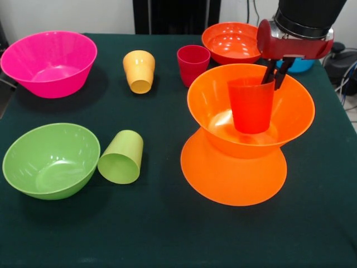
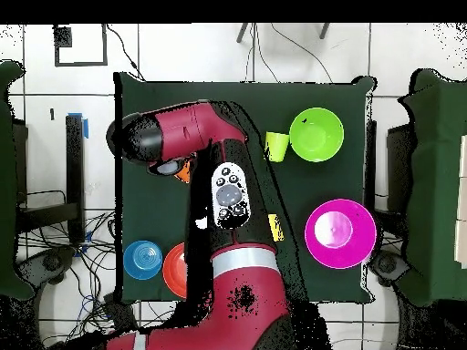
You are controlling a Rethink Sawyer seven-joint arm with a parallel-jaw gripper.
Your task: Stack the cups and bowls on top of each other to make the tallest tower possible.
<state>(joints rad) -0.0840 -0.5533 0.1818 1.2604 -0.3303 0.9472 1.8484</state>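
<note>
Nearest you in the front view, left of the tower (image 1: pixel 245 139), the lime green bowl (image 1: pixel 50 159) stands upright with the lime green cup (image 1: pixel 121 157) on its side just beside it. The tower itself is an upturned orange bowl (image 1: pixel 233 176) carrying an upright orange bowl (image 1: pixel 251 109), in which the red-orange cup (image 1: pixel 251 104) stands upright, the gripper (image 1: pixel 276 71) clamped on that cup's far rim. Beyond and left of the tower you will find the magenta-red cup (image 1: pixel 193 64), the yellow-orange cup (image 1: pixel 139 71) and the pink bowl (image 1: pixel 49 62); directly behind it sits the red-orange bowl (image 1: pixel 231 42).
</note>
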